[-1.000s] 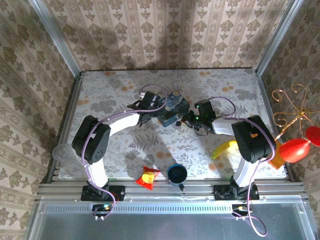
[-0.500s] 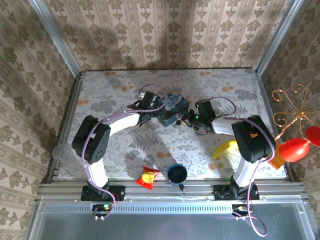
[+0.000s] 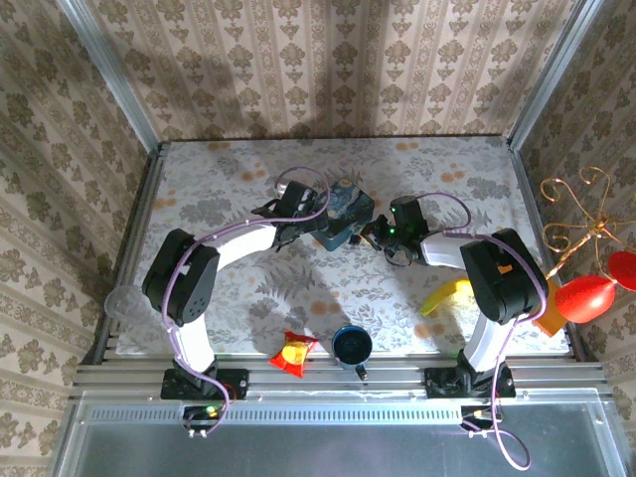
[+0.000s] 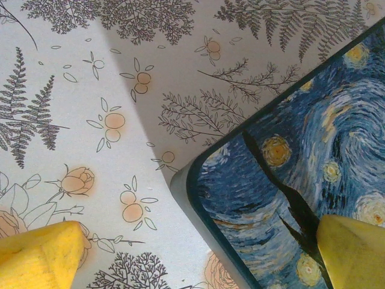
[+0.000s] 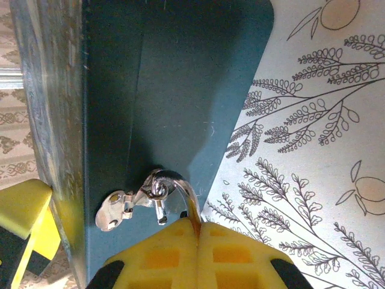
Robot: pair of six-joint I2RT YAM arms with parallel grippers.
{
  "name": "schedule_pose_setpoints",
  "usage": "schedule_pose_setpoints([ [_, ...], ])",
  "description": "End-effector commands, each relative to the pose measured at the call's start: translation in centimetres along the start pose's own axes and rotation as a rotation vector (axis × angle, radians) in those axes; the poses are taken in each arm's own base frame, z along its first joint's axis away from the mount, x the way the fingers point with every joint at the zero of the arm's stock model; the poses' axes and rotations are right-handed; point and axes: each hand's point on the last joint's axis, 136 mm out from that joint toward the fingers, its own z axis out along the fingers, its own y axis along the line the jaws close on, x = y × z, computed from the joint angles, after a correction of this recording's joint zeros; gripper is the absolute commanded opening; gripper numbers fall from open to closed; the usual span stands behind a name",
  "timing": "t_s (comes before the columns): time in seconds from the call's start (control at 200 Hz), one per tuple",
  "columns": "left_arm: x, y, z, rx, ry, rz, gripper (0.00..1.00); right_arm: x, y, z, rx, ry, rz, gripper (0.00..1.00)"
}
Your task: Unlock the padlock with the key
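Blue starry tin (image 4: 313,138), yellow left claw (image 4: 195,259)

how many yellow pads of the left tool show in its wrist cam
2. One pad at the bottom left, over the tablecloth; the other at the bottom right, over the blue tin lid. None looks hidden.

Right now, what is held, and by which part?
Right gripper pinches what looks like the key, thin and silvery, by its near end; left gripper holds nothing.
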Motion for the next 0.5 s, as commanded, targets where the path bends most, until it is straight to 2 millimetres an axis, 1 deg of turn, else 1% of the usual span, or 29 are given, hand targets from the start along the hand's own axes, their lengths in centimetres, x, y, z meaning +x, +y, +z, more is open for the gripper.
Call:
schedule_pose_setpoints([
  [0.0, 5.1, 4.4, 0.6, -0.142, 0.173, 0.065, 1.00, -1.1, 0.8, 0.0, -0.033, -0.063, 0.005, 0.00],
  [0.235, 5.2, 4.6, 0.7, -0.144, 0.176, 0.069, 1.00, -1.4, 0.2, -0.2, -0.014, -0.088, 0.010, 0.00],
  [0.49, 5.2, 4.6, 0.6, -0.147, 0.174, 0.074, 1.00, -1.6, -0.1, 0.1, 0.017, -0.087, -0.008, 0.00],
])
